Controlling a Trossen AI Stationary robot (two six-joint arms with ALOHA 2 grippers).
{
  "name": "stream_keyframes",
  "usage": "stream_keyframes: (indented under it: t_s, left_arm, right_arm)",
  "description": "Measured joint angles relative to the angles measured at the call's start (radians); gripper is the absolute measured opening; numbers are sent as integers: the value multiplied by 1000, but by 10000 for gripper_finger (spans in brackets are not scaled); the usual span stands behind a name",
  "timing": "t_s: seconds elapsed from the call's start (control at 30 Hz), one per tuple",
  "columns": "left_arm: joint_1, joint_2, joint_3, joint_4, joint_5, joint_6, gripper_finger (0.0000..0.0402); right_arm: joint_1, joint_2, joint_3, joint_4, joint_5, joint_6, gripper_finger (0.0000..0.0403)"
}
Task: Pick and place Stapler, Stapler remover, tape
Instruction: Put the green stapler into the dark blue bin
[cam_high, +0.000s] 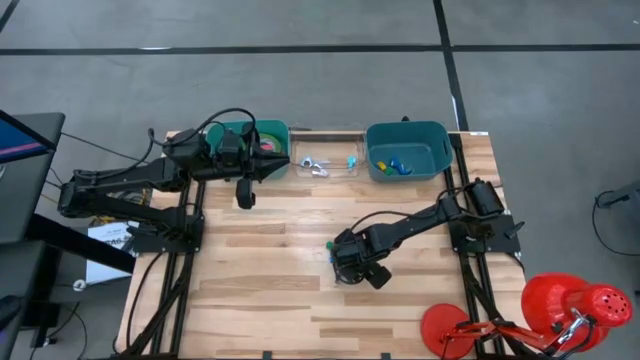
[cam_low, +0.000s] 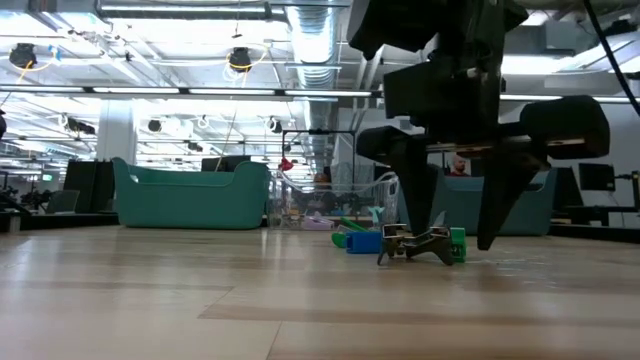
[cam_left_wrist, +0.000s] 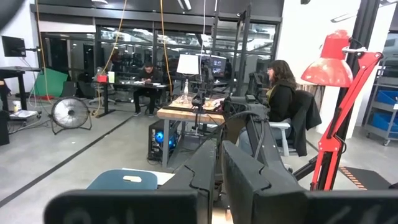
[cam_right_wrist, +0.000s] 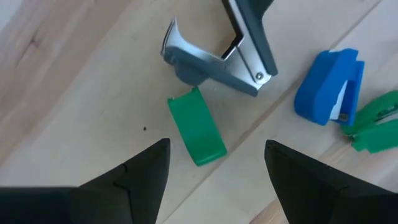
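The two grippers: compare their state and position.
The right gripper is open, while the left gripper is shut. The right gripper hangs low over mid-table above a small green block beside a staple remover; the left gripper reaches over the far-left teal bin. The right gripper points down, the left roughly level. Both are dark, two-fingered and hold nothing.

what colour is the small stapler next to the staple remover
Blue; the small stapler shows best in the right wrist view, beside the staple remover.
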Motion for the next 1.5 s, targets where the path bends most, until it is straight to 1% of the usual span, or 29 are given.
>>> stream_keyframes:
  t_s: [0.13, 0.5, 0.67, 0.9, 1.17, 1.33, 1.5]
  left_arm:
    - [0, 0, 0, 1, 0, 0, 21]
    - [0, 0, 0, 1, 0, 0, 21]
    - [0, 0, 0, 1, 0, 0, 21]
    - [0, 0, 0, 1, 0, 0, 21]
    - [0, 0, 0, 1, 0, 0, 21]
    - [0, 0, 0, 1, 0, 0, 21]
    - [0, 0, 0, 0, 0, 0, 21]
  right_arm:
    - [0, 0, 0, 0, 0, 2, 232]
    - [1, 0, 0, 0, 0, 10, 121]
    - [1, 0, 0, -1, 0, 11, 90]
    - [2, 0, 0, -6, 0, 24, 72]
    - [2, 0, 0, -9, 0, 31, 72]
    - [5, -40, 0, -34, 3, 104, 72]
    - [35, -96, 0, -49, 3, 179, 72]
